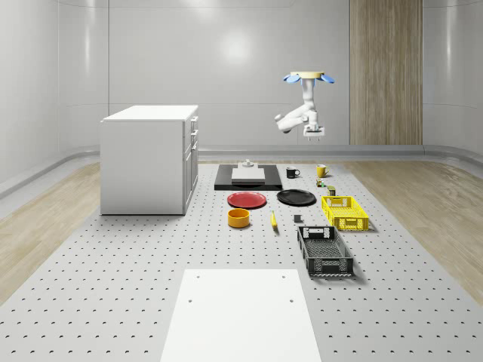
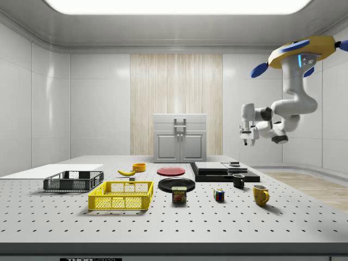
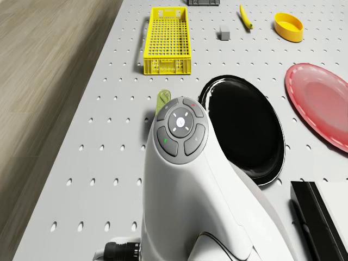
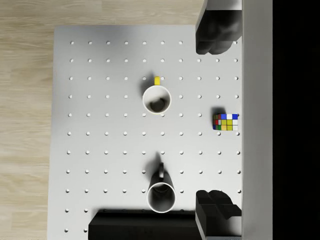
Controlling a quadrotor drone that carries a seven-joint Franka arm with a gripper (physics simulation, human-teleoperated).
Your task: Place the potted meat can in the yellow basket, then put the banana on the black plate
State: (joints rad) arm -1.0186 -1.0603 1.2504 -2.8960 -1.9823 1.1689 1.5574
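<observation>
Approach step: the drone [image 2: 300,53] hovers high over the tabletop's [image 1: 136,286] far end, gripper [image 2: 246,140] fingers apart above the mugs. The potted meat can [image 2: 179,194] stands beside the yellow basket [image 2: 122,196]; descent there comes next.

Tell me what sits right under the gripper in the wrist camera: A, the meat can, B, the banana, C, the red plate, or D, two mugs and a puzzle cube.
D: the wrist view looks down between the gripper fingers at a yellow mug, a black mug and a cube on the table, with the drone hovering above that end.
</observation>
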